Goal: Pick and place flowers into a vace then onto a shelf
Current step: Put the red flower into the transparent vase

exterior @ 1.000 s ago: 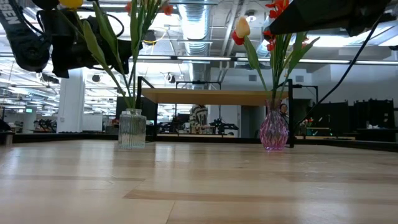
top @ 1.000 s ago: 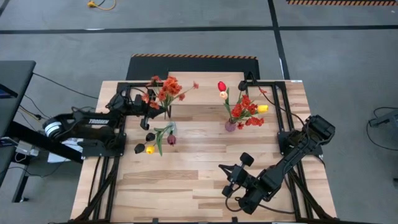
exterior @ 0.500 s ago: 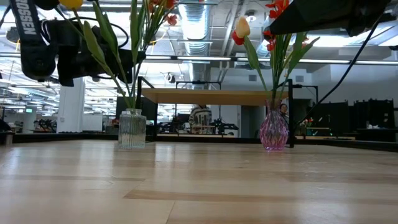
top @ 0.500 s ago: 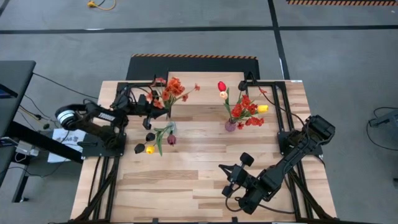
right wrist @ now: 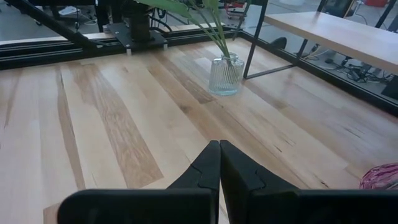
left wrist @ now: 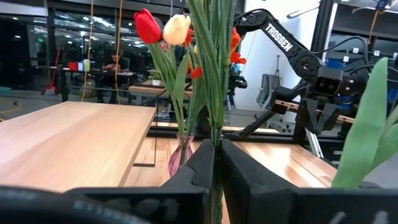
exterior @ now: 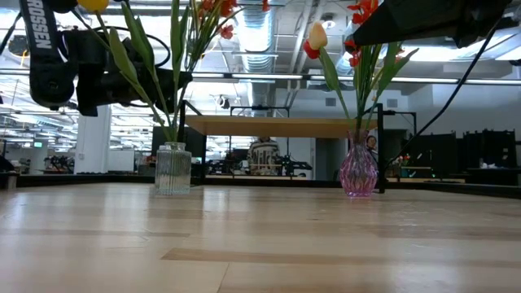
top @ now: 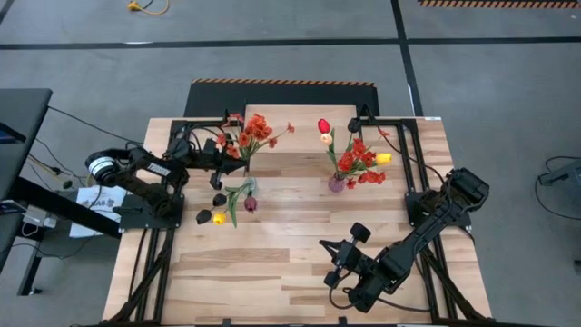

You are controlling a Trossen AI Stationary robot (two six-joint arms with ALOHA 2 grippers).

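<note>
1. My left gripper [left wrist: 216, 165] has its fingers [left wrist: 196, 171] pinched tight on a bunch of green flower stems [left wrist: 214, 68]; their red-orange blossoms [top: 251, 129] show from above.
2. That bunch hangs above the clear ribbed vase [exterior: 172, 168], near the shelf's [exterior: 285, 126] left end.
3. The clear vase already carries stems, with a yellow tulip [top: 218, 218] and dark maroon heads [top: 250, 204] leaning out over the worktop [top: 272, 263].
4. The pink vase [exterior: 358, 172] stands well apart, filled with red, cream and yellow flowers [top: 356, 162].
5. My right gripper [right wrist: 219, 163] waits with fingers closed on nothing, well above the near right of the worktop.
</note>
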